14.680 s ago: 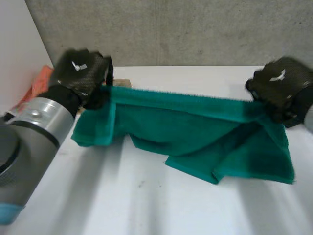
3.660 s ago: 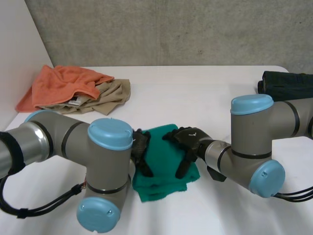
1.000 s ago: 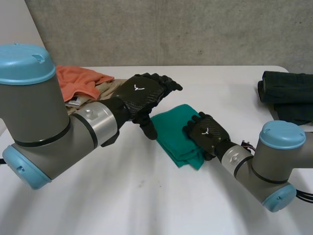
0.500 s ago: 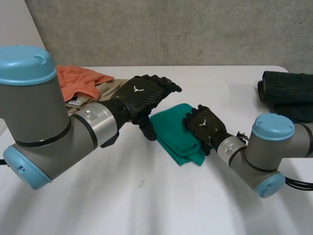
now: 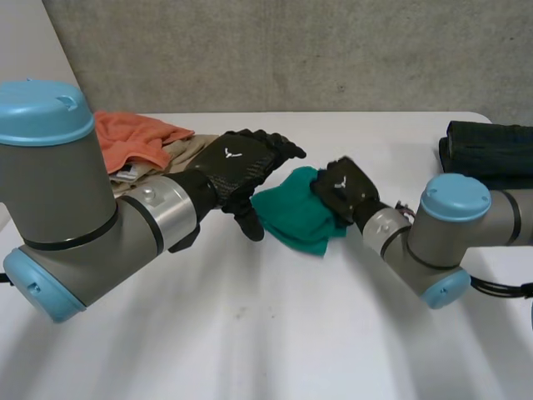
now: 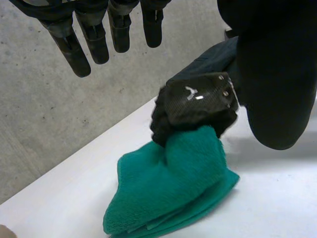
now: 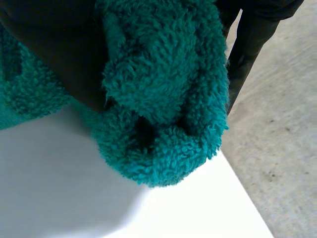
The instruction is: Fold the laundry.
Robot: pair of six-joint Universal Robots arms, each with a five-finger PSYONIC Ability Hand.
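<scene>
The green towel (image 5: 291, 212), centre frame, looks soft and light — the right robot hand (image 5: 346, 190) pinches its thick folded edge, the left robot hand (image 5: 241, 167) slack-fingered, empty.

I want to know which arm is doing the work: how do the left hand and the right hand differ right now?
The left hand has straight, spread fingers and holds nothing; the right hand is curled round one end of the green towel. The left hand hangs beside the towel, while the right hand holds that end up off the white table. Both hands are black and close to the towel.
</scene>
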